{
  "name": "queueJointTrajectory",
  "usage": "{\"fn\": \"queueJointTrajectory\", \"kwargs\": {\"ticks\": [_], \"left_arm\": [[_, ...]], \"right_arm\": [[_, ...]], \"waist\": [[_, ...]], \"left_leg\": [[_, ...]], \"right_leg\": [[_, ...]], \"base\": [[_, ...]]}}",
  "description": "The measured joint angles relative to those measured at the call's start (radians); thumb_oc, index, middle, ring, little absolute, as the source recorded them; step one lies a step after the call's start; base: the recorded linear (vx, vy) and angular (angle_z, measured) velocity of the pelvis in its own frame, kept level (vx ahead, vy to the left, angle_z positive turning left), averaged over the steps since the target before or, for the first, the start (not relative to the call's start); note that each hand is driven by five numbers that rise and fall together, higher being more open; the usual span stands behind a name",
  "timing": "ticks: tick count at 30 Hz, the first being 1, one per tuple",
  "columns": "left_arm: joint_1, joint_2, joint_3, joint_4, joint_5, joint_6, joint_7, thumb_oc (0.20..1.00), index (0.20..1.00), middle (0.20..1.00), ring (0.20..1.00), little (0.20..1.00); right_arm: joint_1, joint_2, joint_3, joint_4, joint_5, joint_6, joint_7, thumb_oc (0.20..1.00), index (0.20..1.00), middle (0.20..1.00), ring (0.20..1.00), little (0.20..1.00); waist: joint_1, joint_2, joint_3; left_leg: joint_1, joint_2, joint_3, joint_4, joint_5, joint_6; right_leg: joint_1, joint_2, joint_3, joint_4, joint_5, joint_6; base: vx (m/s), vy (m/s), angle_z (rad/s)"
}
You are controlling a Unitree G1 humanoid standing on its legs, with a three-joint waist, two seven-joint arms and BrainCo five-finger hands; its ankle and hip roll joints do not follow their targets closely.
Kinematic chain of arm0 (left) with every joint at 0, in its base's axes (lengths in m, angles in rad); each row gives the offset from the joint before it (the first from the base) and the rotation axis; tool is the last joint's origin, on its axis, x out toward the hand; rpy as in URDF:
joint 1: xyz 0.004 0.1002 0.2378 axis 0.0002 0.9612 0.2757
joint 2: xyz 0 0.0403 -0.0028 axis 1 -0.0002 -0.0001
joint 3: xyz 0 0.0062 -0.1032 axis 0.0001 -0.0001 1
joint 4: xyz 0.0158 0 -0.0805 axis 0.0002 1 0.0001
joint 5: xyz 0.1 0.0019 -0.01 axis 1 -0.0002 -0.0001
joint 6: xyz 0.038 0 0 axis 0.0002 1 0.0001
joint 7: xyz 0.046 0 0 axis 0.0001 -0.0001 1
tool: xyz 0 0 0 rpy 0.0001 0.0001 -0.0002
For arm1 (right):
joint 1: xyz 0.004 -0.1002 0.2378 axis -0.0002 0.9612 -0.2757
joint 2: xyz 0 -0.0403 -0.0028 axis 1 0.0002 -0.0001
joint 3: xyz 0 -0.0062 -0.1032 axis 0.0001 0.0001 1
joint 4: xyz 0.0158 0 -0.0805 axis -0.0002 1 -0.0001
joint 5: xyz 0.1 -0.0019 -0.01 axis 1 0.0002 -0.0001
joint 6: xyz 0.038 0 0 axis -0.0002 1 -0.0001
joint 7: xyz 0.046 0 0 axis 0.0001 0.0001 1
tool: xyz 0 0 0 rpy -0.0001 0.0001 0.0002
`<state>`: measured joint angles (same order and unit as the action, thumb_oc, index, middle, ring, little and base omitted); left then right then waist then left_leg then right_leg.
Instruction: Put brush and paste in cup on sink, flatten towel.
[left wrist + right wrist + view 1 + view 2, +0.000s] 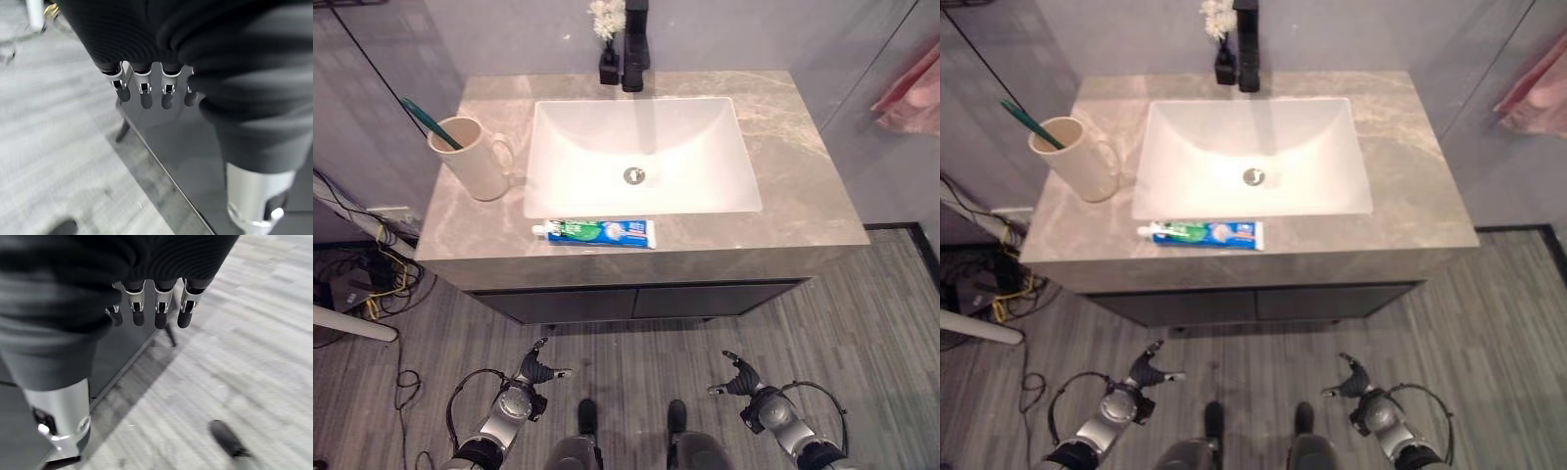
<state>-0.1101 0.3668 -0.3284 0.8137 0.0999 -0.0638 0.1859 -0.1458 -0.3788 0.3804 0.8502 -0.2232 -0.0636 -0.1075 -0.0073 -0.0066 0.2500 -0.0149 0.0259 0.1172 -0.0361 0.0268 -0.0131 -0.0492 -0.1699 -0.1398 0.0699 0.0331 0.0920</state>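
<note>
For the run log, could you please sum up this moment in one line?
toothbrush: in cup | toothpaste: flat on counter, front of basin | left robot hand: open, low, empty | right robot hand: open, low, empty

Left hand (536,373) and right hand (741,377) hang low, fingers relaxed, empty.

The brush's (429,121) head sits hidden inside the cup (470,159) at ten o'clock on my worktop (803,186). The pink towel (911,93) at two o'clock is cut off by the edge.
</note>
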Motion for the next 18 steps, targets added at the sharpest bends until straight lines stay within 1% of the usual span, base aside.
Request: {"fn": "queueJointTrajectory", "kwargs": {"ticks": [2, 3, 4, 5, 6, 7, 8, 9, 10, 11, 12, 13, 14, 15, 16, 17, 18], "left_arm": [[0.036, 0.044, -0.002, -0.029, 0.039, -0.005, -0.003, 1.0, 1.0, 1.0, 1.0, 1.0], [0.05, 0.059, -0.002, -0.033, 0.04, -0.008, -0.005, 1.0, 1.0, 1.0, 1.0, 1.0], [0.067, 0.072, 0.0, -0.041, 0.051, -0.012, -0.005, 1.0, 1.0, 1.0, 1.0, 1.0], [0.088, 0.095, -0.003, -0.059, 0.07, -0.021, -0.006, 1.0, 1.0, 1.0, 1.0, 1.0], [0.103, 0.108, -0.003, -0.062, 0.078, -0.026, -0.006, 1.0, 1.0, 1.0, 1.0, 1.0], [0.112, 0.117, -0.002, -0.063, 0.08, -0.028, -0.007, 1.0, 1.0, 1.0, 1.0, 1.0], [0.124, 0.133, 0.0, -0.09, 0.1, -0.027, -0.007, 1.0, 1.0, 1.0, 1.0, 1.0], [0.132, 0.152, 0.0, -0.134, 0.116, -0.029, -0.007, 1.0, 1.0, 1.0, 1.0, 1.0], [0.14, 0.172, 0.0, -0.186, 0.119, -0.034, -0.007, 1.0, 1.0, 1.0, 1.0, 1.0], [0.161, 0.197, 0.008, -0.231, 0.134, -0.047, -0.004, 1.0, 1.0, 1.0, 1.0, 1.0], [0.179, 0.207, 0.024, -0.262, 0.15, -0.06, -0.001, 1.0, 1.0, 1.0, 1.0, 1.0], [0.22, 0.219, 0.041, -0.339, 0.155, -0.07, 0.0, 1.0, 1.0, 1.0, 1.0, 1.0], [0.249, 0.219, 0.046, -0.376, 0.156, -0.082, 0.004, 1.0, 1.0, 1.0, 1.0, 1.0], [0.307, 0.247, 0.045, -0.45, 0.178, -0.099, 0.001, 1.0, 1.0, 1.0, 1.0, 1.0], [0.352, 0.32, 0.043, -0.557, 0.197, -0.125, 0.002, 1.0, 1.0, 1.0, 1.0, 1.0], [0.383, 0.425, 0.041, -0.644, 0.226, -0.172, 0.006, 1.0, 1.0, 1.0, 1.0, 1.0], [0.397, 0.484, 0.044, -0.66, 0.234, -0.191, 0.009, 1.0, 1.0, 1.0, 1.0, 1.0]], "right_arm": [[-0.047, 0.0, 0.03, -0.002, -0.028, -0.001, 0.0, 1.0, 1.0, 1.0, 1.0, 1.0], [-0.048, 0.0, 0.032, -0.008, -0.03, -0.003, 0.0, 1.0, 1.0, 1.0, 1.0, 1.0], [-0.047, 0.002, 0.034, -0.007, -0.033, -0.003, 0.0, 1.0, 1.0, 1.0, 1.0, 1.0], [-0.05, 0.006, 0.034, -0.007, -0.038, -0.003, 0.0, 1.0, 1.0, 1.0, 1.0, 1.0], [-0.059, 0.009, 0.034, 0.002, -0.039, -0.006, 0.0, 1.0, 1.0, 1.0, 1.0, 1.0], [-0.066, 0.011, 0.034, 0.02, -0.041, -0.007, 0.0, 1.0, 1.0, 1.0, 1.0, 1.0], [-0.059, 0.011, 0.033, 0.025, -0.041, -0.006, -0.001, 1.0, 1.0, 1.0, 1.0, 1.0], [-0.04, 0.011, 0.032, 0.031, -0.041, -0.006, -0.001, 1.0, 1.0, 1.0, 1.0, 1.0], [-0.018, 0.012, 0.033, 0.039, -0.042, -0.006, 0.0, 1.0, 1.0, 1.0, 1.0, 1.0], [-0.006, 0.02, 0.033, 0.062, -0.046, -0.009, 0.0, 1.0, 1.0, 1.0, 1.0, 1.0], [-0.008, 0.026, 0.031, 0.107, -0.046, -0.011, -0.001, 1.0, 1.0, 1.0, 1.0, 1.0], [-0.008, 0.025, 0.009, 0.159, -0.046, -0.011, -0.003, 1.0, 1.0, 1.0, 1.0, 1.0], [-0.005, 0.02, -0.015, 0.183, -0.045, -0.012, -0.006, 1.0, 1.0, 1.0, 1.0, 1.0], [-0.008, 0.022, -0.06, 0.256, -0.044, -0.025, -0.016, 1.0, 1.0, 1.0, 1.0, 1.0], [0.0, 0.025, -0.091, 0.329, -0.042, -0.028, -0.024, 1.0, 1.0, 1.0, 1.0, 1.0], [0.035, 0.017, -0.095, 0.397, -0.041, -0.02, -0.03, 1.0, 1.0, 1.0, 1.0, 1.0], [0.076, 0.013, -0.091, 0.416, -0.041, -0.016, -0.04, 1.0, 1.0, 1.0, 1.0, 1.0]], "waist": [[0.008, 0.006, 0.001], [0.01, 0.004, 0.0], [0.023, -0.002, -0.005], [0.028, -0.008, -0.009], [0.036, -0.022, -0.017], [0.048, -0.022, -0.017], [0.046, -0.022, -0.017], [0.042, -0.024, -0.018], [0.049, -0.031, -0.022], [0.068, -0.047, -0.034], [0.089, -0.047, -0.041], [0.095, -0.027, -0.053], [0.103, -0.01, -0.063], [0.11, 0.007, -0.073], [0.11, 0.009, -0.074], [0.117, 0.014, -0.079], [0.129, 0.016, -0.1]], "left_leg": [[-0.001, -0.008, 0.017, -0.002, -0.002, 0.023], [0.007, -0.009, 0.014, -0.001, -0.004, 0.027], [0.017, -0.014, 0.013, -0.005, -0.007, 0.03], [0.019, -0.024, 0.016, -0.011, -0.009, 0.033], [0.022, -0.026, 0.016, -0.021, -0.009, 0.033], [0.02, -0.026, 0.015, -0.02, -0.008, 0.032], [0.014, -0.028, -0.012, -0.017, -0.005, 0.027], [0.014, -0.029, -0.05, -0.021, 0.001, 0.019], [0.015, -0.032, -0.071, -0.023, 0.004, 0.013], [0.022, -0.036, -0.081, -0.036, 0.009, 0.004], [0.04, -0.028, -0.082, -0.054, 0.016, -0.008], [0.039, -0.004, -0.099, -0.054, 0.015, -0.023], [0.035, 0.013, -0.107, -0.054, 0.015, -0.033], [0.032, 0.036, -0.112, -0.054, 0.018, -0.047], [0.038, 0.048, -0.124, -0.054, 0.02, -0.056], [0.047, 0.065, -0.14, -0.054, 0.017, -0.07], [0.048, 0.076, -0.138, -0.054, 0.014, -0.079]], "right_leg": [[-0.086, -0.014, 0.004, 0.144, 0.0, 0.005], [-0.101, -0.022, 0.006, 0.175, -0.007, 0.013], [-0.1, -0.027, 0.008, 0.173, -0.013, 0.022], [-0.101, -0.034, 0.008, 0.152, -0.014, 0.024], [-0.101, -0.044, -0.014, 0.098, -0.013, 0.026], [-0.089, -0.044, -0.033, 0.015, 0.001, 0.039], [-0.07, -0.036, -0.004, -0.05, 0.037, 0.057], [-0.048, -0.035, 0.037, -0.09, 0.059, 0.063], [-0.027, -0.032, 0.059, -0.116, 0.075, 0.061], [-0.01, -0.038, 0.041, -0.14, 0.102, 0.056], [0.011, -0.03, 0.022, -0.164, 0.106, 0.06], [0.019, -0.002, 0.008, -0.161, 0.103, 0.042], [0.021, 0.013, -0.005, -0.158, 0.1, 0.036], [0.023, 0.033, -0.015, -0.166, 0.095, 0.027], [0.036, 0.046, -0.034, -0.166, 0.088, 0.017], [0.056, 0.061, -0.054, -0.166, 0.073, 0.009], [0.055, 0.072, -0.056, -0.166, 0.063, 0.009]], "base": [[0.05, 0.119, -0.2], [0.08, 0.019, -0.01], [0.1, -0.036, 0.02], [0.09, -0.099, -0.03], [0.09, -0.099, -0.05], [0.07, -0.107, 0.18], [0.08, -0.112, 0.58], [0.09, -0.135, 0.89], [0.11, -0.141, 0.86], [0.08, -0.094, 0.5], [0.07, -0.076, 0.34], [0.05, -0.103, 0.23], [0.06, -0.129, 0.26], [0.08, -0.147, 0.22], [0.06, -0.078, 0.37], [0.08, -0.081, 0.26], [0.03, -0.045, 0.14]]}}
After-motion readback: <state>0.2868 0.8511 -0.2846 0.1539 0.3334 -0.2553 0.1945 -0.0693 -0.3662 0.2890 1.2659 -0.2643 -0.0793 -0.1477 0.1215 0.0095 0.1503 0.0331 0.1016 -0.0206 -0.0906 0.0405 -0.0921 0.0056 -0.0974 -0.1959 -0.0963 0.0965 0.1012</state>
